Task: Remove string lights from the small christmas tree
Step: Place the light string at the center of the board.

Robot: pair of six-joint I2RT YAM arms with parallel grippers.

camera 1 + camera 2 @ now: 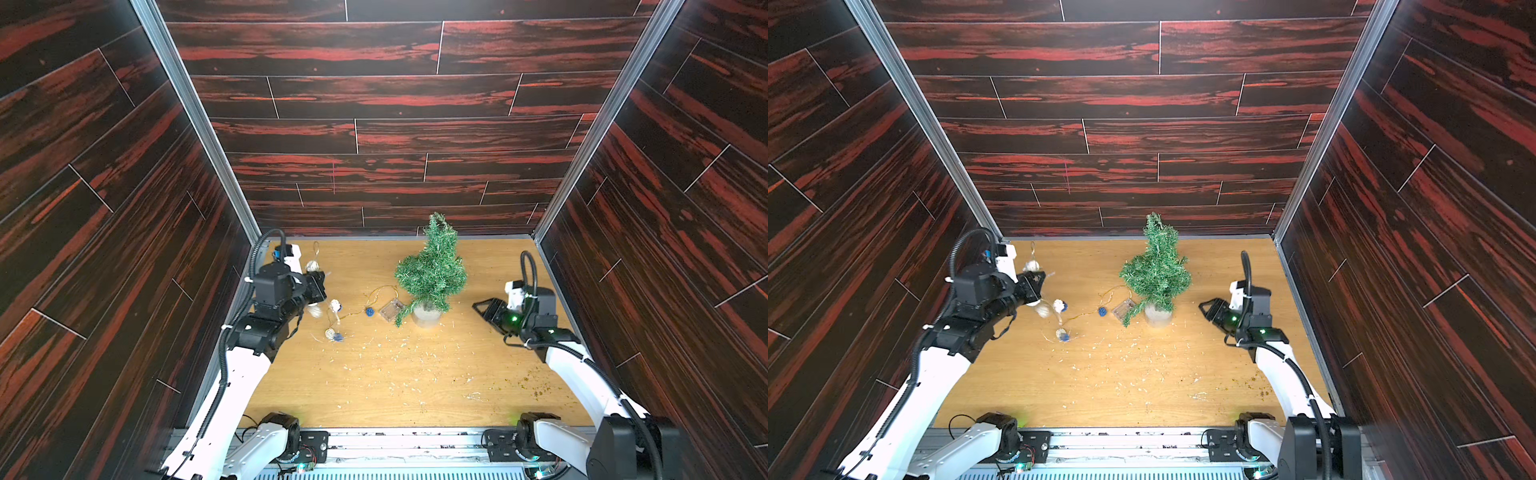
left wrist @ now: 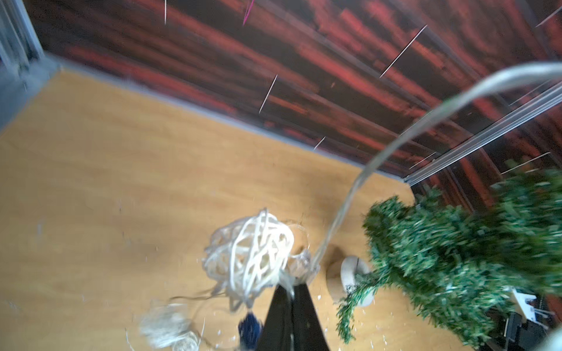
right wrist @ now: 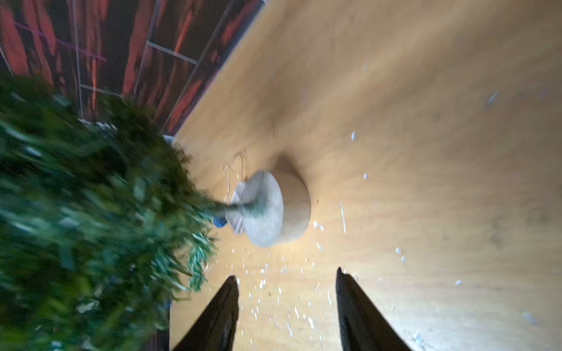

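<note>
The small christmas tree (image 1: 432, 270) (image 1: 1156, 272) stands upright in its grey-white pot (image 1: 426, 316) at the back middle of the table. The string lights (image 1: 336, 306) (image 1: 1060, 306) trail across the table to its left, with white and blue balls. Their clear battery box (image 1: 390, 309) (image 1: 1124, 309) lies beside the pot, under a low branch. My left gripper (image 1: 321, 286) (image 2: 293, 287) is shut on the wire next to a white ball (image 2: 249, 261), lifted above the table. My right gripper (image 1: 482, 307) (image 3: 286, 273) is open and holds nothing, right of the pot (image 3: 273, 209).
Pale flakes and needles (image 1: 399, 353) litter the wooden table (image 1: 374, 395) in front of the tree. Dark wood-patterned walls close off the left, back and right. The arm bases (image 1: 282, 436) sit along the front edge.
</note>
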